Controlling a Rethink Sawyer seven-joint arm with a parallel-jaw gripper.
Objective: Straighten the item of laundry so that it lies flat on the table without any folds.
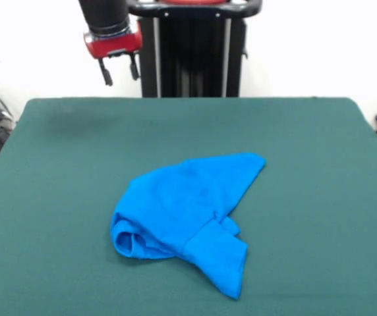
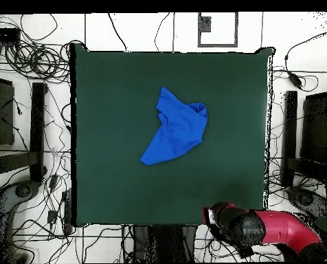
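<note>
- The blue T-shirt lies crumpled near the middle of the green table, bunched into a rough wedge, not spread flat
- In the front view one end tapers to a point toward the far right, a rolled fold curls at the near left, and a flap, probably a sleeve or hem, hangs toward the near edge
- The end effector hangs above the far left corner of the table, well apart from the shirt, its two dark fingers spread with a clear gap and nothing between them
- In the overhead view the red and black arm sits at the lower right table edge, off the cloth
- Judged step: reaching over to take a first hold on the shirt; the task looks barely started
- To do it well, I would aim for a single outer layer at an edge, such as the tapered point or the near flap, not the thick rolled bunch
- Pinching one layer and dragging it outward, away from the bulk, should open a fold; gripping several layers would likely just slide the whole heap
- The felt-like table cover may hold the fabric, so a low, slow pull seems wise
- Containers: none are visible on the table; the shirt is the only thing lying there
</note>
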